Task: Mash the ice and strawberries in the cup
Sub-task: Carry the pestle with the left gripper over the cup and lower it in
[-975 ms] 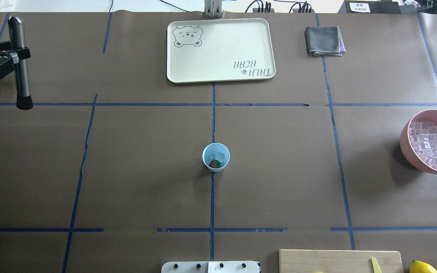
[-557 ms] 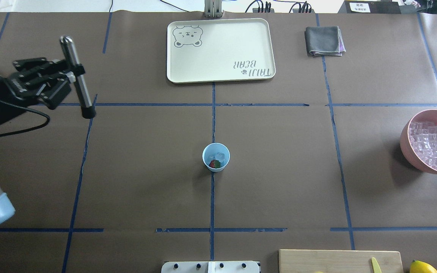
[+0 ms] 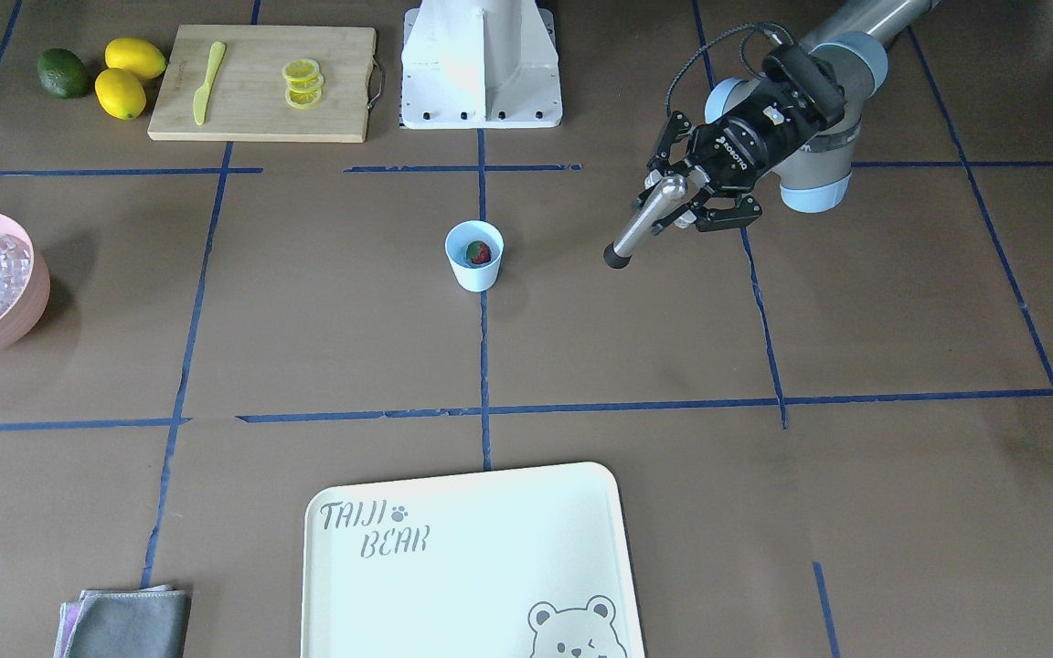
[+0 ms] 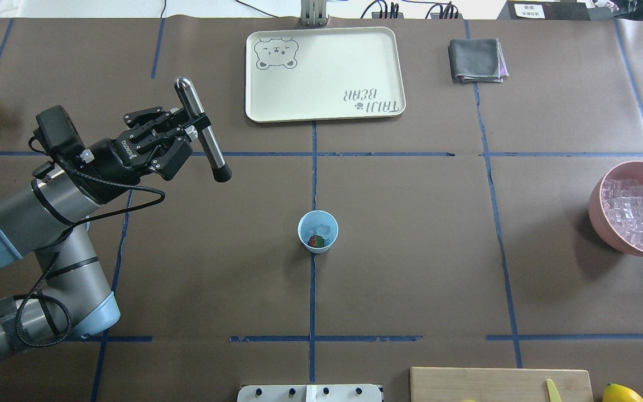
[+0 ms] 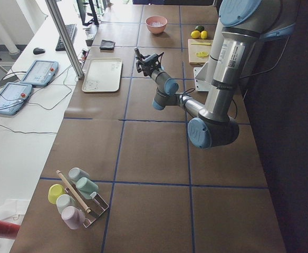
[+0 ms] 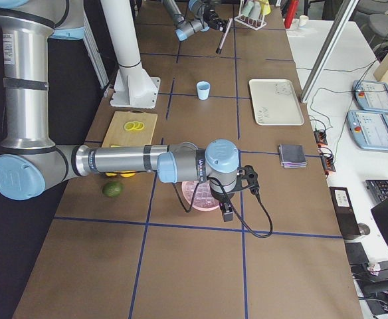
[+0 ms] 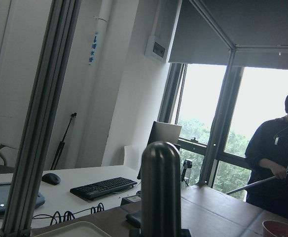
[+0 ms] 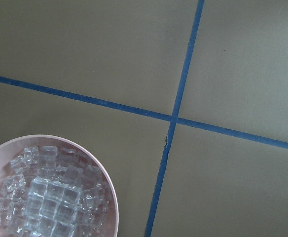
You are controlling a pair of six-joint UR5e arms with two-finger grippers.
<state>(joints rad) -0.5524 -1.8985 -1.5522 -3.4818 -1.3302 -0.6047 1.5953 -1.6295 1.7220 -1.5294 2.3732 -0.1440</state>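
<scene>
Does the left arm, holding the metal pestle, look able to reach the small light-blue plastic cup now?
Probably yes: the left tool grips the silver metal pestle, and nothing stands between it and the small light-blue plastic cup, open on top.

Open table (image 4: 411, 251) between pestle (image 4: 213, 152) and cup (image 4: 302, 232)

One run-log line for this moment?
left gripper: shut on muddler, apart from cup | cup: strawberry, ice inside | right gripper: by pink bowl, wide open

Overhead, front cameras face oppositely, steeply down; share cup (image 4: 303, 224), tray (image 4: 327, 72).
</scene>
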